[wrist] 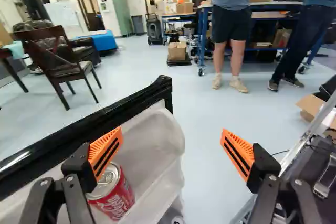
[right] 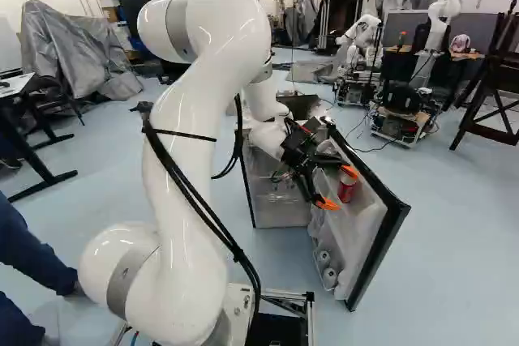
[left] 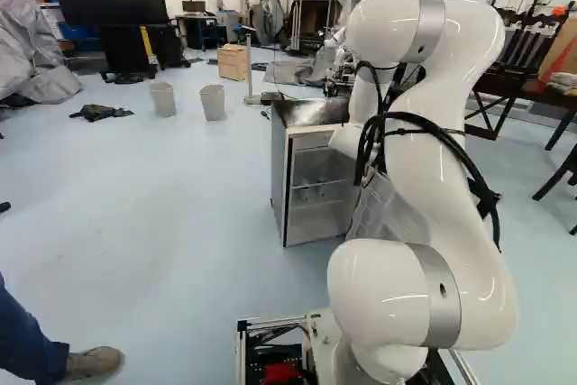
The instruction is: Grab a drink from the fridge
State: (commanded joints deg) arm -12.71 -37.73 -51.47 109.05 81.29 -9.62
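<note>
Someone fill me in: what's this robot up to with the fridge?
A white robot arm is reaching over the open black-edged door of a small fridge. Its black gripper has its orange-padded jaws spread wide, one beside a red metal drink can in the translucent plastic door shelf. Nothing is gripped; the robot seems to be lining up to take the can.

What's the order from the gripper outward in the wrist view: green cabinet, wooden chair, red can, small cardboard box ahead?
1. Red can: beside the gripper, in the fridge door.
2. Wooden chair: past the door, on the can's side.
3. Cardboard box: ahead, seen between the fingers.
4. Green cabinet: by the back wall.
</note>
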